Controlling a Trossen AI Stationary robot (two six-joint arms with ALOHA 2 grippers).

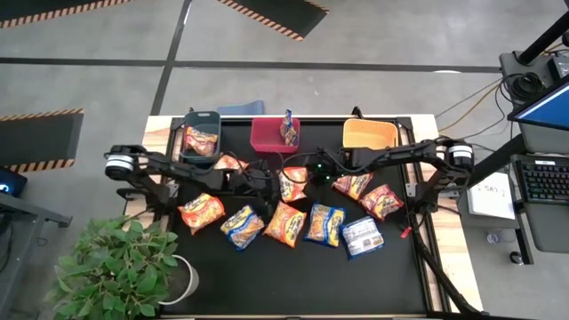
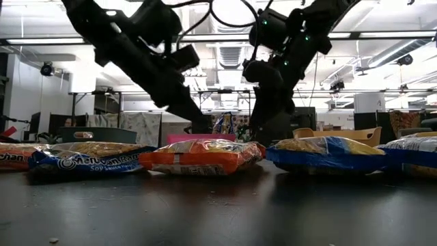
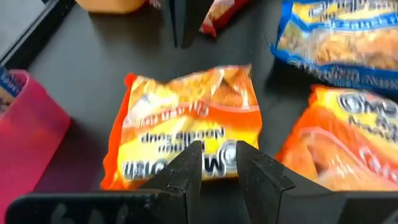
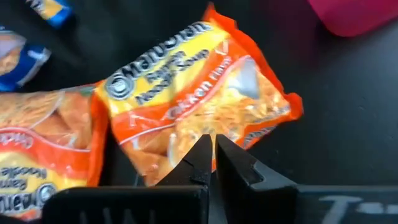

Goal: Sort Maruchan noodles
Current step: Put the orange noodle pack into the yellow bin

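An orange Maruchan noodle packet lies flat on the black table top in the middle, between my two grippers. My left gripper comes from the table's left and slants down; its fingers are open over the packet's left end. My right gripper comes from the right, slanting down, shut over the packet's other edge. Several more packets lie in a row nearer the front edge, orange, blue and yellow and silver-white. My left gripper's open fingers stand over the printed end of the orange packet; I cannot tell whether they touch it. My right gripper's shut fingertips stand over the packet's edge; I cannot tell whether they touch it either.
Along the far edge stand a dark grey bin with an orange packet in it, a red bin with a blue and yellow packet, and an orange bin. A potted plant stands at the near left corner.
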